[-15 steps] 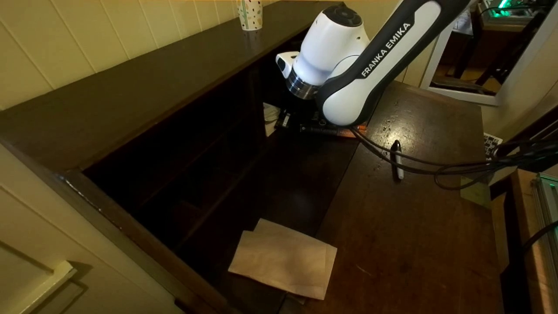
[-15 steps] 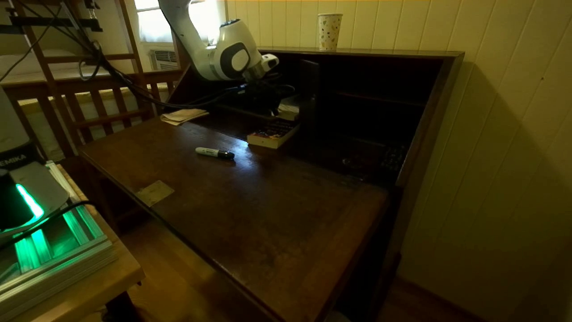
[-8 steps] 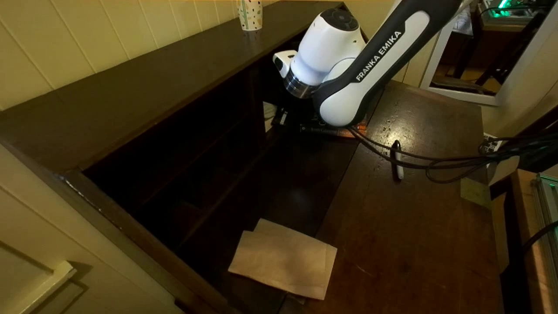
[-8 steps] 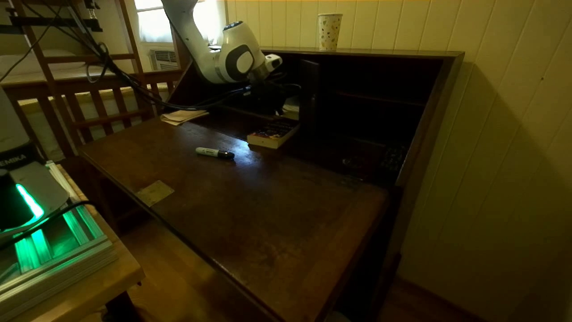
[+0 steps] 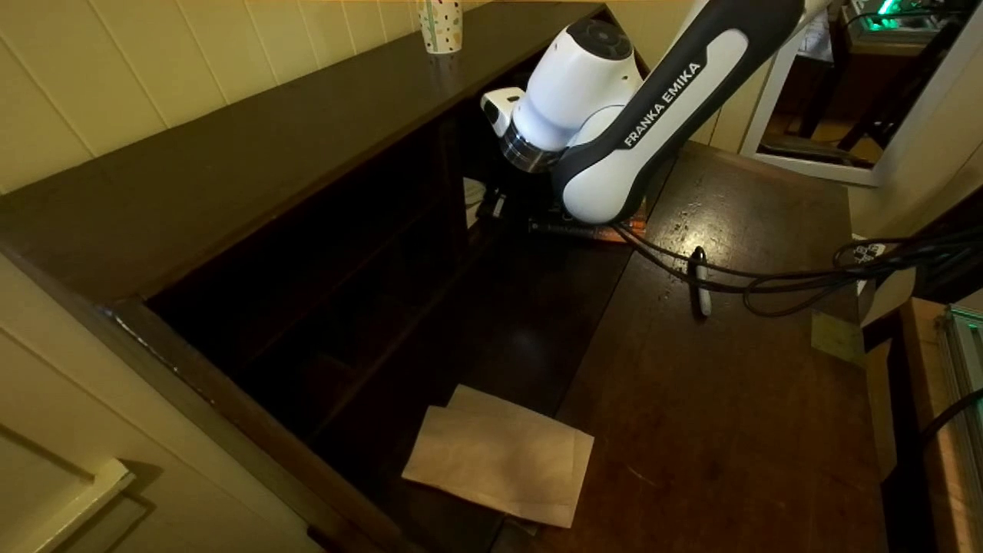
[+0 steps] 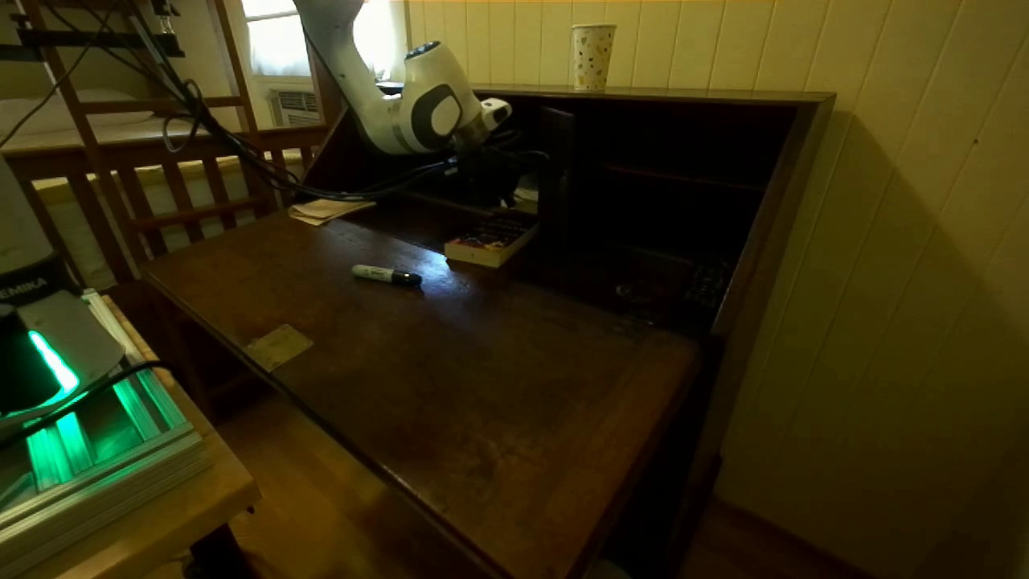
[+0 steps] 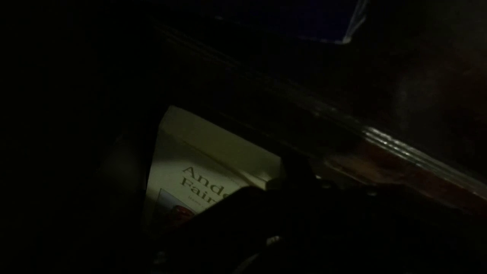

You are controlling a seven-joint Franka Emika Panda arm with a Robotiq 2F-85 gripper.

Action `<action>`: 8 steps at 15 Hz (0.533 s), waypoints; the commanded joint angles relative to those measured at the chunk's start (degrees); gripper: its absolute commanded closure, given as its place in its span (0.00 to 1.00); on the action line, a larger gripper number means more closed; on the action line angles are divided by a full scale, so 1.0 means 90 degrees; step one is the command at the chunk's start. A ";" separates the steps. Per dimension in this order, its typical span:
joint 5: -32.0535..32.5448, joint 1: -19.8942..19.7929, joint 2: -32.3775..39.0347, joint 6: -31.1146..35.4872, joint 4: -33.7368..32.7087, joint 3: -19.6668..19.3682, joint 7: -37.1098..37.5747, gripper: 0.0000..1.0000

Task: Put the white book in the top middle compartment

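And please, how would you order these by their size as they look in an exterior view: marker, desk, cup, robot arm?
Largest to smallest, in an exterior view:
desk
robot arm
cup
marker
This is apparent size only.

Franka Emika Panda arm (image 6: 434, 108) and hand (image 6: 510, 193) displaced towards the upright panel (image 6: 556, 181), leaving less of the white book (image 6: 528, 198) visible beside it.

Desk (image 6: 434, 386) with marker (image 6: 387, 275), dark book (image 6: 490, 236), papers (image 5: 495, 457)

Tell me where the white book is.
In an exterior view, the white book shows behind the dark-covered book, left of the upright panel; the wrist view has it left of and below centre, partly hidden.
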State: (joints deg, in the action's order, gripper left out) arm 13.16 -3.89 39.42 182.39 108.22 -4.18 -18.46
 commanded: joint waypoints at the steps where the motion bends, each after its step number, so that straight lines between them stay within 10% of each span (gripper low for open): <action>1: 0.0167 -0.0233 0.0106 0.0076 -0.0130 0.0216 -0.0050 1.00; 8: 0.0129 0.0468 -0.0519 -0.0150 0.0590 -0.0521 0.0284 1.00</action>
State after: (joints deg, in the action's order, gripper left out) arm 13.18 -2.57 38.34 182.37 109.64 -5.87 -18.03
